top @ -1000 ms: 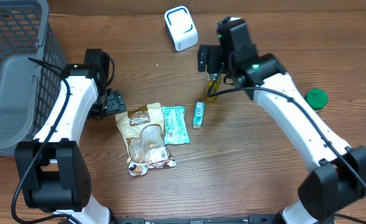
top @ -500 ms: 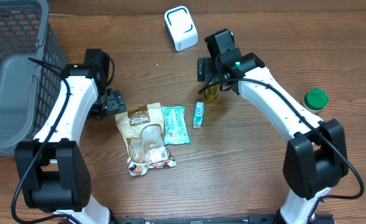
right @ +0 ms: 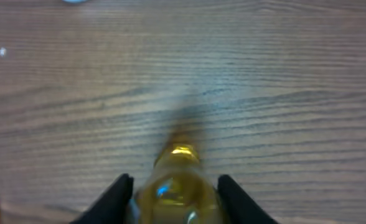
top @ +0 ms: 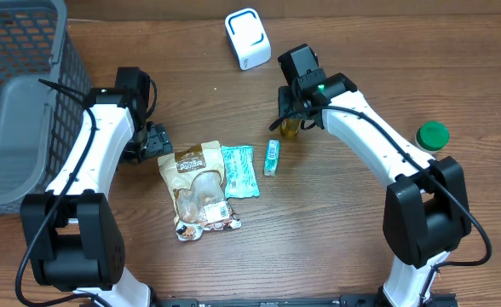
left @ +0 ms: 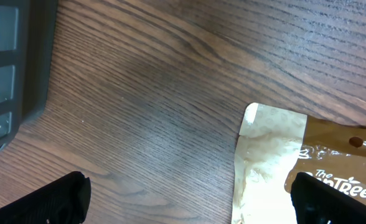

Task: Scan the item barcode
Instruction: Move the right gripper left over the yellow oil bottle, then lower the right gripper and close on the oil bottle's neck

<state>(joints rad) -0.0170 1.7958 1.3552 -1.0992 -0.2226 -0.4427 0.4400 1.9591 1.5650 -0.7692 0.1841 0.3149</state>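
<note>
Right of centre on the worktop (top: 336,222), your right hand (top: 290,118) has its fingers (right: 116,198) pressed against both sides of the small yellow bottle (right: 177,177) standing upright there, while your left hand (left: 192,200) hangs wide open and empty beside the brown pouch (top: 198,188).

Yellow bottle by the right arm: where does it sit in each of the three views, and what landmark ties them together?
Overhead: yellow bottle just right of centre, in the upper half.
Left wrist: not in it.
Right wrist: bottom centre, between the fingers, one on each side.
Shared landmark: the wood-grain table, seen in all three views.
</note>
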